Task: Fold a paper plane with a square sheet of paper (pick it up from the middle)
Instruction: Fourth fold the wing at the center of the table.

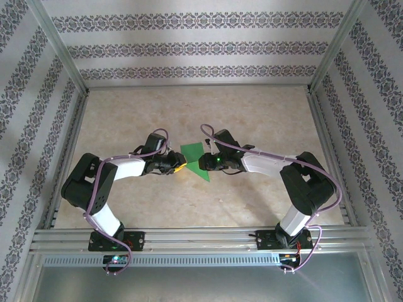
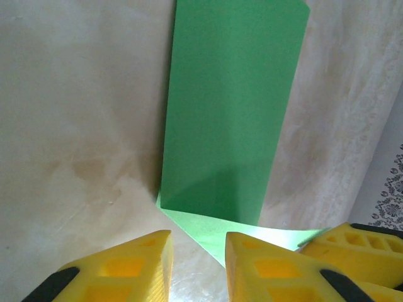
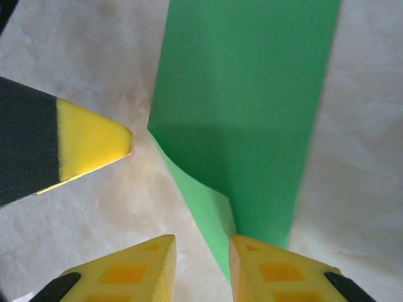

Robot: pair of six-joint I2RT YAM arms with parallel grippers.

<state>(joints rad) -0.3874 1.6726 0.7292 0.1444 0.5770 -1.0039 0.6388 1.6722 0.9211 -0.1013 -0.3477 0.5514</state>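
The square sheet of paper (image 1: 194, 158), bright green and folded over on itself, lies at the table's middle between my two grippers. My left gripper (image 1: 181, 167) sits at its left edge, open. In the left wrist view the paper (image 2: 230, 113) stretches away from the gripper (image 2: 198, 264), and a lighter lower flap reaches into the gap by the right finger (image 2: 271, 270). My right gripper (image 1: 203, 165) is at the paper's right side, open. In the right wrist view a flap of the paper (image 3: 252, 107) runs down beside the right finger (image 3: 277, 274) of that gripper (image 3: 203, 264).
The beige table (image 1: 201, 113) is walled by a metal frame (image 1: 201, 238) and patterned panels. The two grippers are very close: a right-gripper finger (image 2: 352, 248) shows in the left wrist view, and a left-gripper finger (image 3: 88, 141) in the right wrist view.
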